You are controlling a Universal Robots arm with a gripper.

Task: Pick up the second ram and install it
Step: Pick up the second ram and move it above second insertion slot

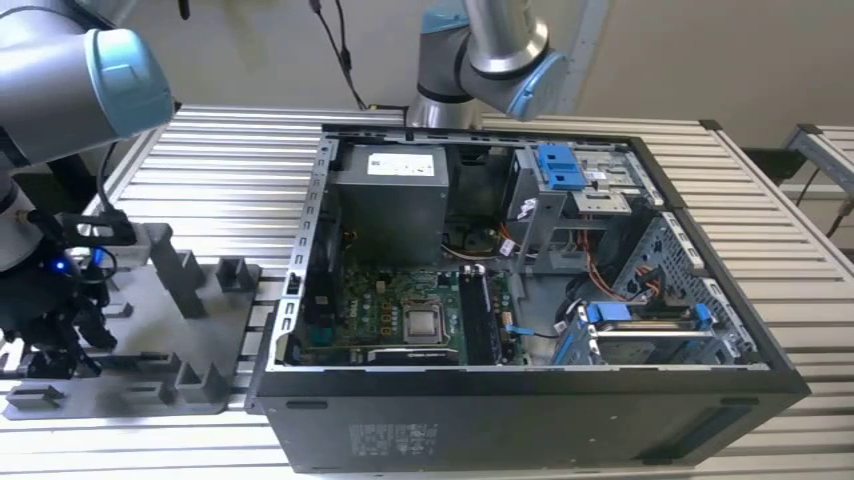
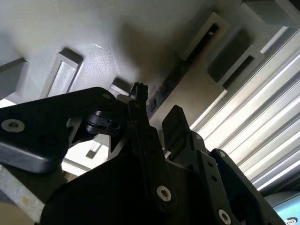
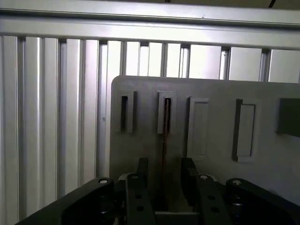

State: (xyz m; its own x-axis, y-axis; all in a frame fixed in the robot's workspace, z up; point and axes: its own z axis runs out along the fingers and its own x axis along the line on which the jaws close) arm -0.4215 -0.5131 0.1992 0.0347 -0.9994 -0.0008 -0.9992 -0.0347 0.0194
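Between the fingers (image 3: 142,176) of the released gripper (image 3: 165,169), the second ram (image 3: 165,126), upright in the fixture (image 3: 215,89)

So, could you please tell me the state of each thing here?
Ram: upright on edge in its fixture slot.
Gripper: open, fingers either side of the ram.
Fixture: lying flat, holding the ram.
PC case: lying flat, side open.

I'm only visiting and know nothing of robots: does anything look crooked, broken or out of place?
Nothing stands out. The computer case lies open on the slatted table, seemingly deliberately. In the first wrist view the second ram sits straight in its slot on the grey fixture plate, with the open fingers either side of it.
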